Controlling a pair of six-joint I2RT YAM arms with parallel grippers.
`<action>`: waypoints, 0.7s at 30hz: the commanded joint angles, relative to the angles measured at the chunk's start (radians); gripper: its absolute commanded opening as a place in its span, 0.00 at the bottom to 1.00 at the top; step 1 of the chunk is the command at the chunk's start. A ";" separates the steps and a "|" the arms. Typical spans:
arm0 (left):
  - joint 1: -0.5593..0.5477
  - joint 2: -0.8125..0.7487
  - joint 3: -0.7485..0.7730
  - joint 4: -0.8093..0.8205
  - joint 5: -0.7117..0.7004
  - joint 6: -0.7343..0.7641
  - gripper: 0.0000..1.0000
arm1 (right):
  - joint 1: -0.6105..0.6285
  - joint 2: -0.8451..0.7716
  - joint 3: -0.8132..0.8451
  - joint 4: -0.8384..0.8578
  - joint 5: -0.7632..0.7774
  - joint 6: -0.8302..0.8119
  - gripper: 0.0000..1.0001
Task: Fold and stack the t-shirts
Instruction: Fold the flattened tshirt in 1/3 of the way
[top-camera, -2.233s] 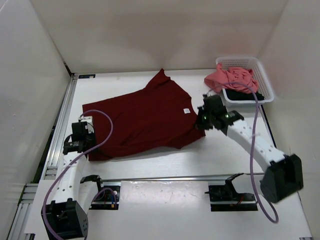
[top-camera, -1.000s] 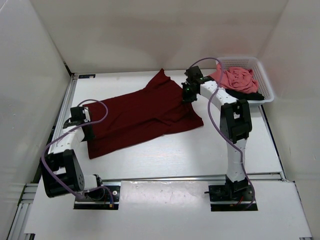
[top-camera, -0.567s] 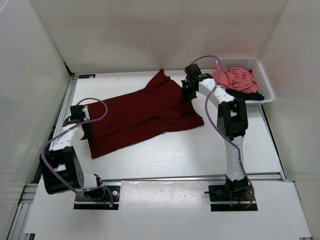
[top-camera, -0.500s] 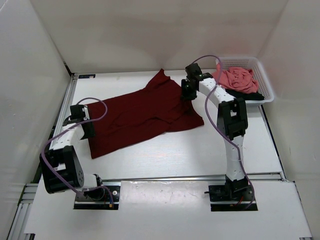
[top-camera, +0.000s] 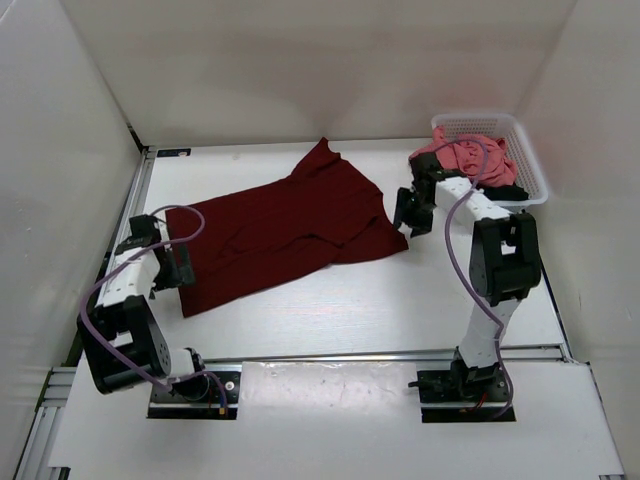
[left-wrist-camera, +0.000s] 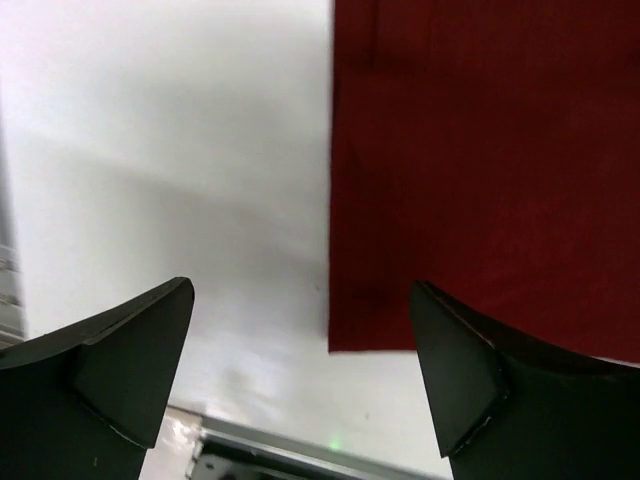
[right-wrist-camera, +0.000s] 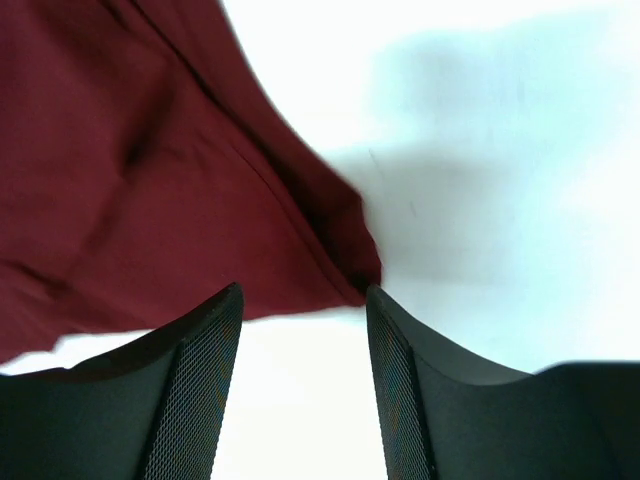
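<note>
Maroon t-shirt (top-camera: 280, 235) flat on tbl (top-camera: 400, 300)

The left arm (top-camera: 126, 282) and right arm (top-camera: 480, 207) are white links with black joints, purple cables (top-camera: 92, 305) looping along both; the black fingers (right-wrist-camera: 200, 400) of the right gripper (right-wrist-camera: 302, 300) seem mesh-textured.

The red shirt (top-camera: 280, 235) is soft, matt cloth with a few wrinkles. At two o'clock the pink shirt (top-camera: 470, 158) is crumpled soft cloth in a white plastic basket (top-camera: 535, 160) full of little holes. The table (top-camera: 400, 290) is white, smooth and a bit shiny. At nine o'clock a rail (top-camera: 137, 195) looks like grey metal. The right gripper (right-wrist-camera: 303, 295) has black fingers (right-wrist-camera: 200, 400) with a rough, dotted face.
</note>
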 joint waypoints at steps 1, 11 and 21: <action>-0.007 0.037 -0.032 -0.065 0.076 -0.001 1.00 | -0.009 -0.014 -0.096 0.048 -0.072 0.021 0.57; -0.007 0.183 -0.026 0.022 0.094 -0.001 0.62 | -0.043 0.089 -0.128 0.099 -0.114 0.099 0.47; -0.007 0.146 0.021 -0.002 0.052 -0.001 0.10 | -0.088 -0.067 -0.308 0.157 -0.140 0.175 0.01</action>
